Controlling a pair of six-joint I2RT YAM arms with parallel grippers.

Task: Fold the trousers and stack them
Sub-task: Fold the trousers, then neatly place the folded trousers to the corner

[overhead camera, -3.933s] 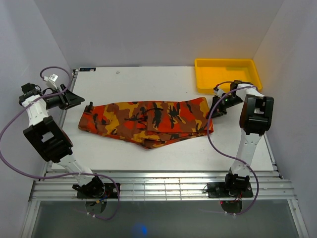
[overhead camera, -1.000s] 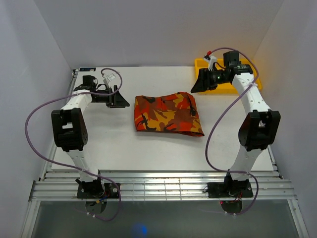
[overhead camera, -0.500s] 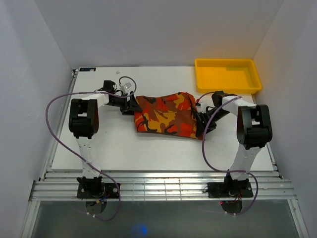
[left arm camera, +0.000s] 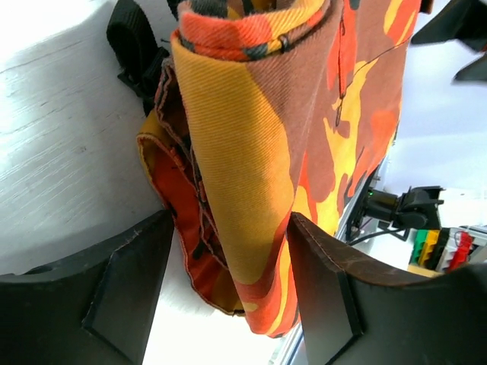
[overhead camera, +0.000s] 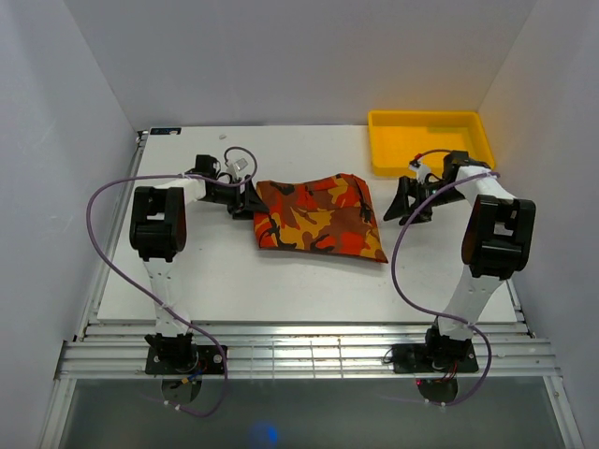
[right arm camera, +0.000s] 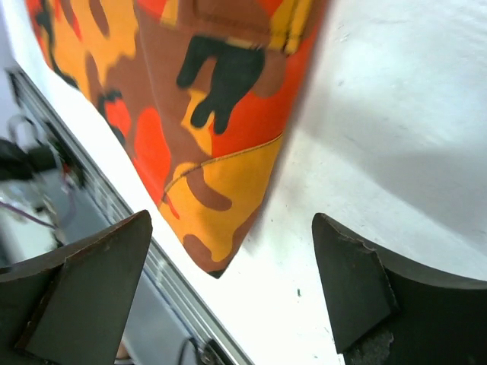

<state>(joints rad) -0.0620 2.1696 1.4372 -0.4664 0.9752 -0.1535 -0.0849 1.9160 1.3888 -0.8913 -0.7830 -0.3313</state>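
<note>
The trousers [overhead camera: 314, 217], in orange, red, yellow and black camouflage, lie folded into a compact wad in the middle of the table. My left gripper [overhead camera: 245, 198] is at their left edge. In the left wrist view the layered fold of the trousers [left arm camera: 251, 137] lies between the fingers of my left gripper [left arm camera: 228, 220], which stands open with a strip of table showing beside the left finger [left arm camera: 129, 289]. My right gripper [overhead camera: 404, 201] is open, a short way right of the cloth. In its own view my right gripper [right arm camera: 230, 220] holds nothing, with a corner of the trousers [right arm camera: 213, 129] beyond it.
A plain yellow tray [overhead camera: 430, 145] stands at the back right corner of the white table [overhead camera: 187, 271], just behind my right arm. Purple cables loop from both arms. The metal rail with both arm bases runs along the near edge.
The trousers went from a long strip to a half-length wad. Since half a second ago my right gripper has backed off their right edge and opened wide. My left gripper stays at the left edge.
</note>
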